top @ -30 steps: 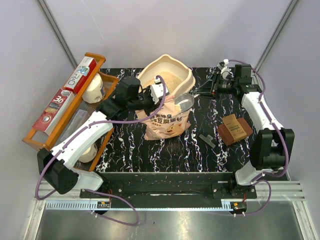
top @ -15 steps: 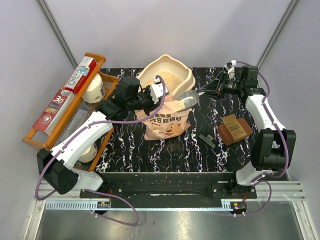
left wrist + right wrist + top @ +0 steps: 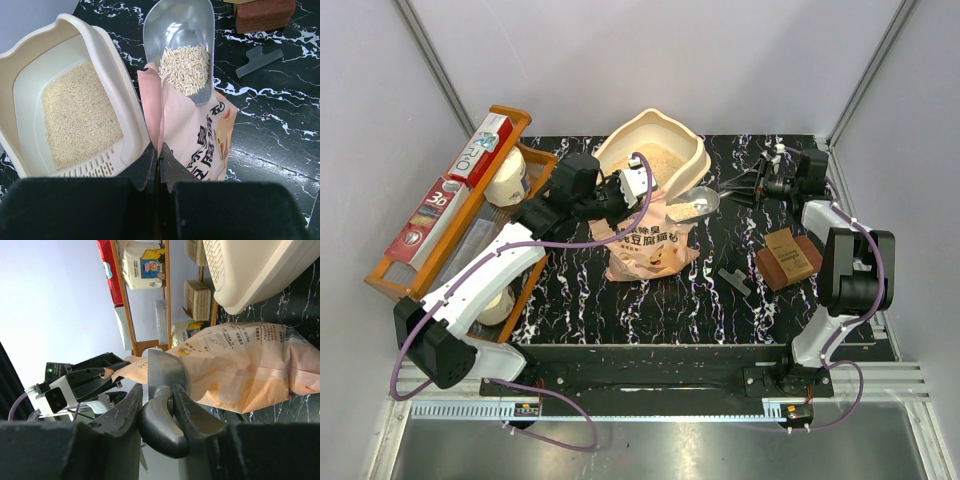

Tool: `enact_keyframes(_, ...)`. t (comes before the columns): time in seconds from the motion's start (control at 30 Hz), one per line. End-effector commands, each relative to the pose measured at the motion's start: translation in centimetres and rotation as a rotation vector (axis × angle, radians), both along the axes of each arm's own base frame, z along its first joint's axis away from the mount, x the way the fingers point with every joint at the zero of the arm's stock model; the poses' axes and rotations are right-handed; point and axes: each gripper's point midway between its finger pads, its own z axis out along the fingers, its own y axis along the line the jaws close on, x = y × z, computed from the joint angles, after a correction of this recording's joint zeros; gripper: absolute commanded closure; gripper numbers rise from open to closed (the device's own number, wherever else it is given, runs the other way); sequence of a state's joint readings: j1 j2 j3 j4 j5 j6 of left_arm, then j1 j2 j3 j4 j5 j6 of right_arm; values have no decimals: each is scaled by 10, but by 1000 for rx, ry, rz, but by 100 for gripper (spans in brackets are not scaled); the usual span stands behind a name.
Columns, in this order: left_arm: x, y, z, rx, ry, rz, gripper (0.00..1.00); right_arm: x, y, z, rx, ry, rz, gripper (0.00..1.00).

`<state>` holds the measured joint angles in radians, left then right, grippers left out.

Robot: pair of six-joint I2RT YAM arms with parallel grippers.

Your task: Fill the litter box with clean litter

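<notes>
From the top view I see the litter box [image 3: 655, 150] at the far edge of the worktop [image 3: 620, 310], about midway along it. The pink bag [image 3: 650, 245] stands just in front of it, against its near wall.

The left wrist view gives me what the top one can't. Clean litter [image 3: 80, 120] covers most of the box floor, and the metal scoop [image 3: 182, 45] carries a heap of pale pellets, its lip over the bag's open mouth. I can't tell whether scoop and bag touch. In that same view the left gripper [image 3: 159, 152] has its fingers pressed together on the bag's rim.

The right wrist view shows the right gripper [image 3: 157, 412] with its fingers clamped on either side of the scoop's metal handle. From there the load is hidden behind the back of the bowl.

No view lets me see down into the bag. The orange rack [image 3: 450, 210] along the left edge shows whole only from above; the right wrist view catches just a slice of it.
</notes>
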<state>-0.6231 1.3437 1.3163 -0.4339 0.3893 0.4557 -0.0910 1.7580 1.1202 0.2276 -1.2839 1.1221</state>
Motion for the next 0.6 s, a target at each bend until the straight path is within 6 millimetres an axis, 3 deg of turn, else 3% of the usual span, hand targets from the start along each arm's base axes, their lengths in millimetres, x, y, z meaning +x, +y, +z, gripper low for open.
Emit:
enact_keyframes(0.0, 8, 1, 70, -106, -187, 7, 100, 0, -1, 11, 37, -45, 24, 100)
enact_keyframes(0.1, 7, 2, 70, -104, -190, 8, 100, 1, -2, 15, 47, -64, 21, 100)
enact_keyframes(0.4, 1, 20, 55, -54, -190, 37, 100, 24, -16, 73, 39, -196, -10, 100)
enact_keyframes(0.57, -11, 32, 46, -22, -196, 22, 100, 51, -22, 77, -21, -243, -102, 100)
